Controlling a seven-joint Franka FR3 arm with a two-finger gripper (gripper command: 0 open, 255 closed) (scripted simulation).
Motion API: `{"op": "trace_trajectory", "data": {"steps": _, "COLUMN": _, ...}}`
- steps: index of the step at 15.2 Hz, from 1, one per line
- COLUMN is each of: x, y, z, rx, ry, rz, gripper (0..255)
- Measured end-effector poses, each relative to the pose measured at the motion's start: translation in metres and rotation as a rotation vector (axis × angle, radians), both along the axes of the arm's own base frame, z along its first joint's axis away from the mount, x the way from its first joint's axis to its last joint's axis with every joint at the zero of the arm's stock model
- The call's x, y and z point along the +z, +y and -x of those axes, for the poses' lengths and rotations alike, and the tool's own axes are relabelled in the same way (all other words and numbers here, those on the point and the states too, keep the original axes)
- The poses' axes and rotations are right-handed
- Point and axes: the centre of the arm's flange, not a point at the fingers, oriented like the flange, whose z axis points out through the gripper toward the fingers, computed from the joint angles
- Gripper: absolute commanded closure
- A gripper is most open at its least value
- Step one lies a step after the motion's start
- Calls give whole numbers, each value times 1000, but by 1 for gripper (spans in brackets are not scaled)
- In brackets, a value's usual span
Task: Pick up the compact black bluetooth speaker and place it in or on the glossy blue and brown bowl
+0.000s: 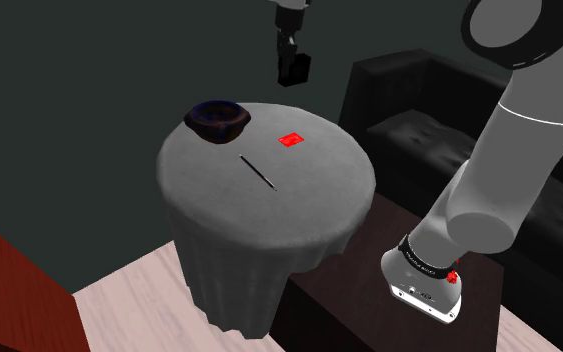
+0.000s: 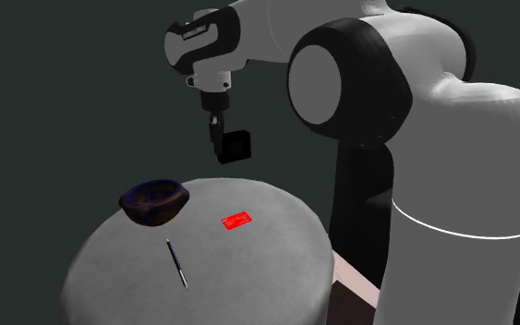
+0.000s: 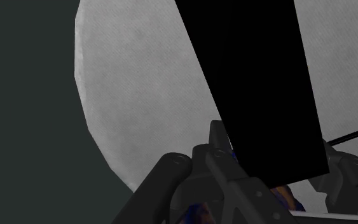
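Note:
The small black speaker (image 1: 296, 70) hangs in the air with my gripper (image 1: 290, 64) shut on it, above the far edge of the round grey table (image 1: 269, 205). The dark blue and brown bowl (image 1: 217, 118) stands on the table towards the shoulder view's left, lower than the speaker and apart from it. In the second exterior view the speaker (image 2: 235, 146) sits in the gripper (image 2: 222, 142), up and to the right of the bowl (image 2: 154, 200). From the wrist, the speaker (image 3: 254, 83) is a large black block clasped between the fingers (image 3: 225, 181), with bits of the bowl (image 3: 288, 197) below.
A red card (image 1: 290, 140) and a thin dark pen (image 1: 258, 172) lie on the table near its middle. A black sofa (image 1: 419, 125) stands at the shoulder view's right, behind the arm. A reddish-brown board (image 1: 14, 290) is at the lower left.

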Motion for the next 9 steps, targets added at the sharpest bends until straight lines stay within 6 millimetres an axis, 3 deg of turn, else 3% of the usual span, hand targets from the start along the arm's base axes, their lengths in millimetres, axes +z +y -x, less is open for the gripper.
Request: {"op": "trace_trajectory", "data": {"steps": 9, "x": 6, "y": 105, "z": -51, "rx": 1, "ry": 1, "rz": 0, "gripper": 255}}
